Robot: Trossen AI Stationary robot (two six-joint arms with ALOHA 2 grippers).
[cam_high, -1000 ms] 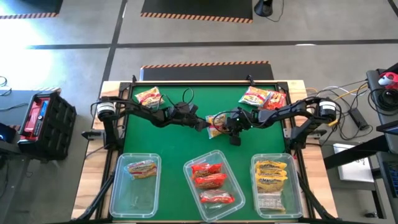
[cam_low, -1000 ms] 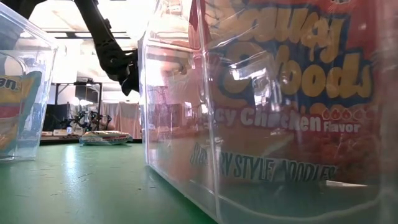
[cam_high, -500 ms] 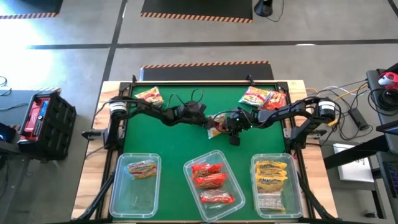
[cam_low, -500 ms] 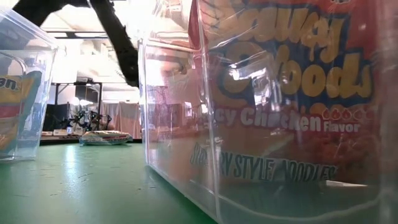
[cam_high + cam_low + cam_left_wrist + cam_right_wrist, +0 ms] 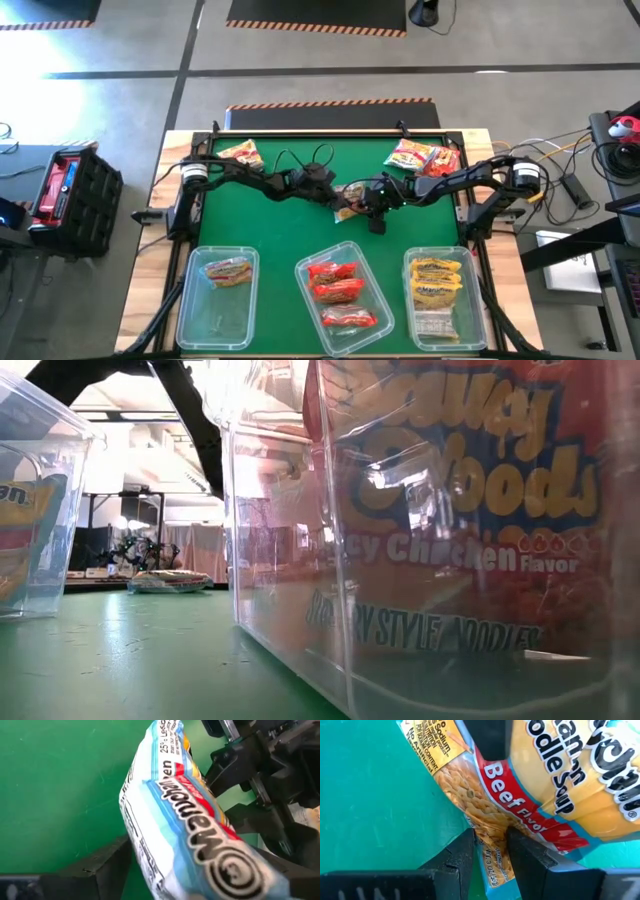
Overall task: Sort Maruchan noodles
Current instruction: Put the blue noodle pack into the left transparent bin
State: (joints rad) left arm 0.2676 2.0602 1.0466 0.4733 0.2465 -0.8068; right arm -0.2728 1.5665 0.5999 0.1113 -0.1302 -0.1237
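Green felt is filling the frame's middle, where the right gripper (image 5: 362, 197) is pinching a beef noodle packet (image 5: 349, 196) by its edge. The left gripper (image 5: 338, 196) is moving, mostly open, around the packet's other end, equally near.

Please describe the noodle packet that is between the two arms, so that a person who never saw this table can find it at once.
On the green table, look to the middle, behind the three clear bins. There the beef ramen packet hangs between the arms, pinched by the right claw, with the open left claw around its other end. It is the only packet off the table.
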